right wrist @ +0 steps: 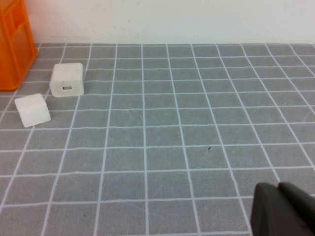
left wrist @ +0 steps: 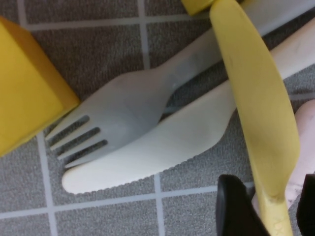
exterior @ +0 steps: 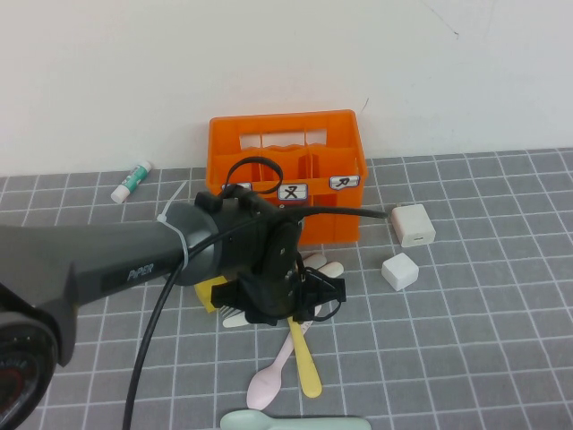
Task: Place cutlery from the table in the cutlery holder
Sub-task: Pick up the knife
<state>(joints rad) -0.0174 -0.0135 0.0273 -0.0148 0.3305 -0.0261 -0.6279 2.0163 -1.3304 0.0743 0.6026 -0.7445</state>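
Cutlery lies heaped on the grey table [exterior: 483,340] just near of the orange cutlery holder [exterior: 288,148]: a grey fork [left wrist: 123,105] rests over a cream-white knife [left wrist: 162,142], and a yellow knife [left wrist: 256,103] crosses both. A pink spoon [exterior: 269,381] and mint-green spoon [exterior: 295,421] sit nearer. Left gripper [exterior: 282,305] hangs low over the heap, fingers [left wrist: 236,209] spread on either side of the yellow knife's handle. Right gripper [right wrist: 283,209] is pressed together, well to the right of 2 white cubes [right wrist: 32,109]. A yellow cube [left wrist: 24,83] sits beside the fork.
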